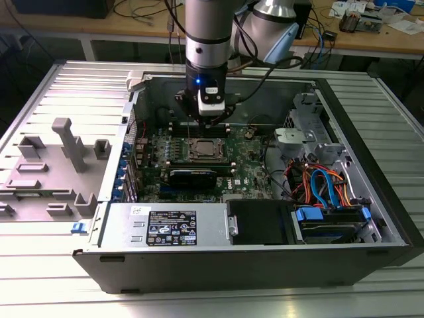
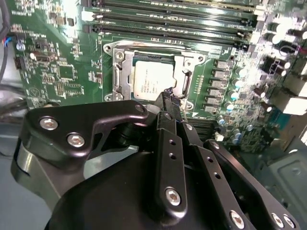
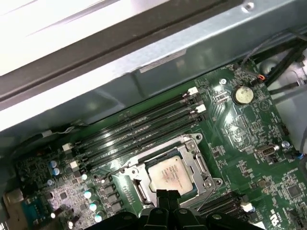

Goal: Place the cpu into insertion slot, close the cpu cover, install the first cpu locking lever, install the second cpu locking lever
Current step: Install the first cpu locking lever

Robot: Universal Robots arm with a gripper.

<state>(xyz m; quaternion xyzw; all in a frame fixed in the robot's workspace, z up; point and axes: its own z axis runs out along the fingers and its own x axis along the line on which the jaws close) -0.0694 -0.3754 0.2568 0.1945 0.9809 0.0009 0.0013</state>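
Chip (image 1: 204, 150) sits in its socket, dead centre of the exterior view, and the cover (image 2: 191, 72) looks down around it. Claw (image 2: 169, 96) is pinched fully shut, holding nothing, tips just beside the cover's edge. I'd push slow and straight so it can't skid onto the board (image 2: 57, 72).

I'm looking in on a robotics lab here: an opened computer tower (image 1: 232, 268) lies on a ribbed metal tabletop (image 1: 86, 86), with grey fixture blocks (image 1: 69, 142) beside it. Behind are wooden workbenches (image 1: 391, 41) strewn with cables (image 1: 149, 10) and electronics.
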